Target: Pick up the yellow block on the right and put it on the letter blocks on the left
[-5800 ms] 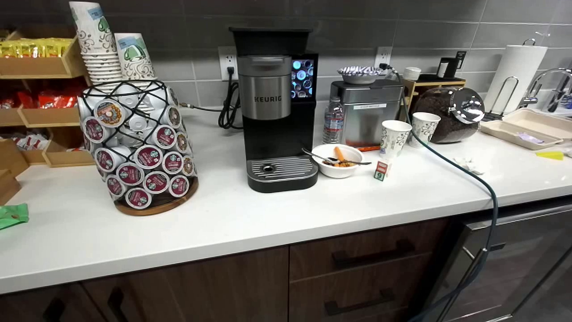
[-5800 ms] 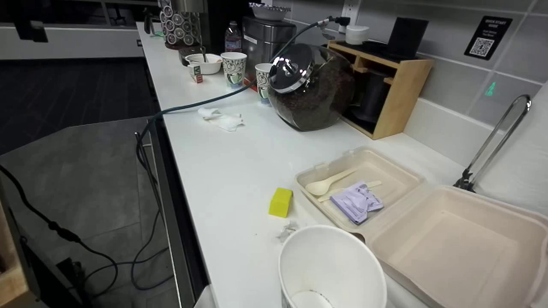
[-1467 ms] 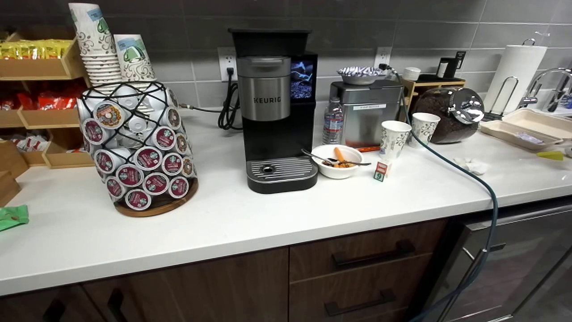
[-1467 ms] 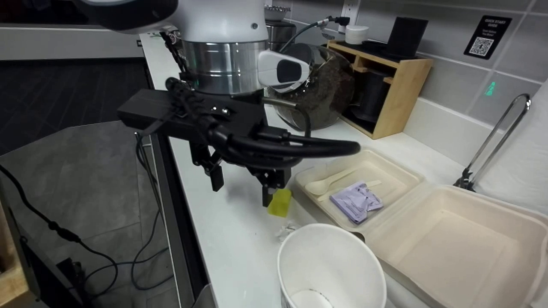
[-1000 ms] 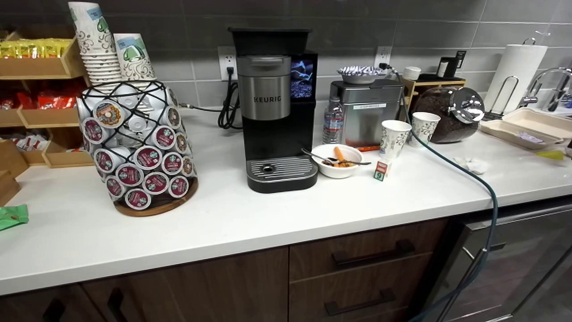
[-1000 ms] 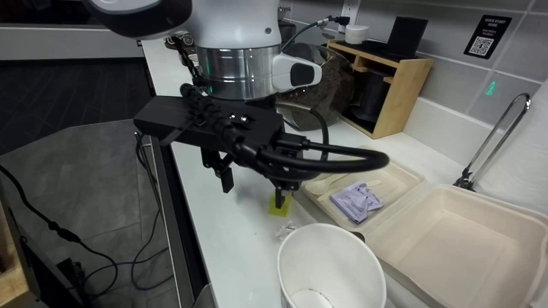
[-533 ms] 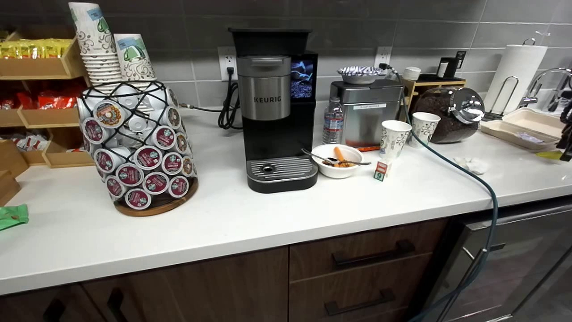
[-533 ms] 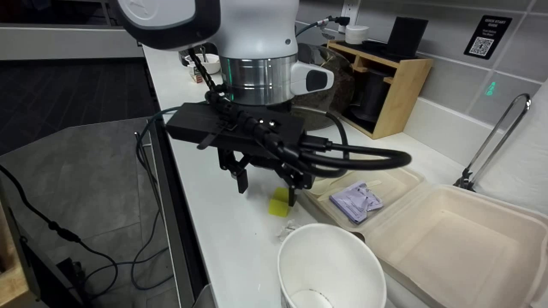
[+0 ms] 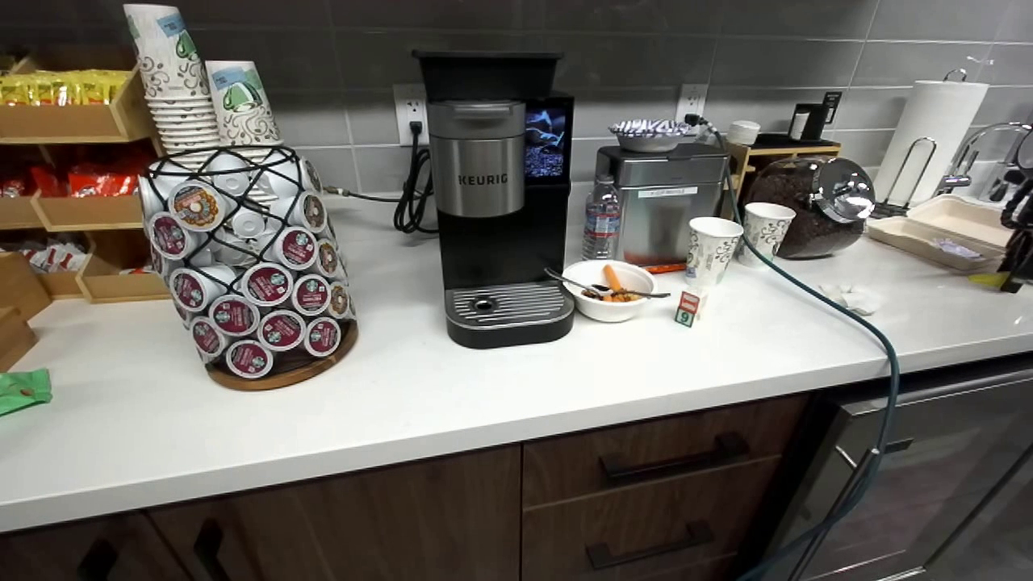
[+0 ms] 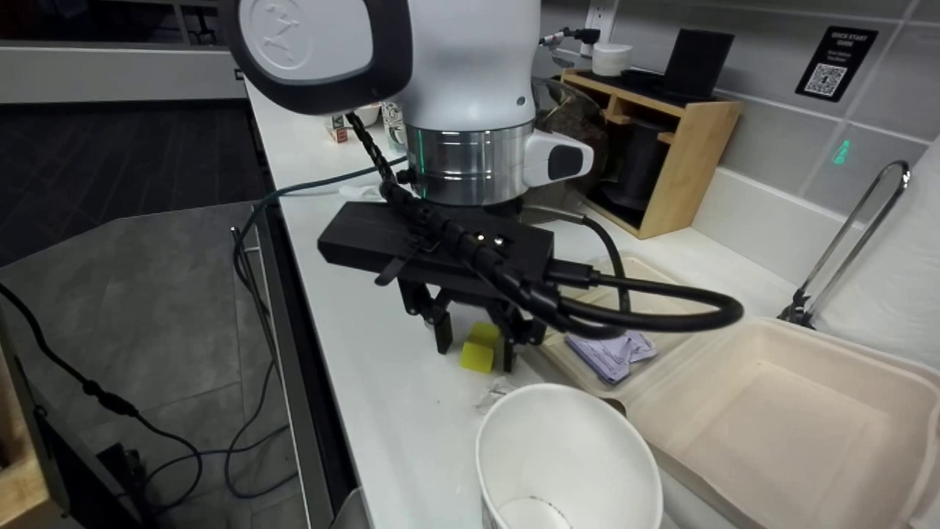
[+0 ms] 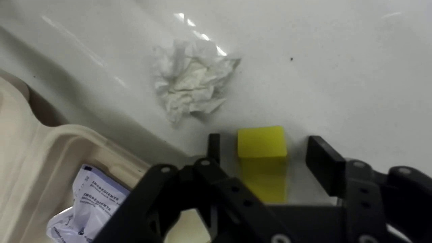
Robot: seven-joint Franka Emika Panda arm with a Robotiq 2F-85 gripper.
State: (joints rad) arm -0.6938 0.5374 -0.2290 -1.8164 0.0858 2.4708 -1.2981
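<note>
Coffee maker [image 9: 496, 190]: "KEURIG"
Letter blocks [image 9: 687, 309]: a "9" on green
Black wall sign [image 10: 837, 64]: "QUICK START GUIDE", above a QR code [image 10: 825, 80]
Purple packet [image 11: 92, 207]: "INGREDIENTS", printed twice
Silver machine label [image 9: 667, 192]: too blurred to read

In an exterior view, the yellow rectangular block [image 10: 476, 358] sits between the fingers [image 10: 443, 336] of the black gripper [image 10: 476, 354], left of the beige clamshell box [image 10: 793, 419]; red-and-green letter blocks [image 10: 338, 134] stand far behind.
</note>
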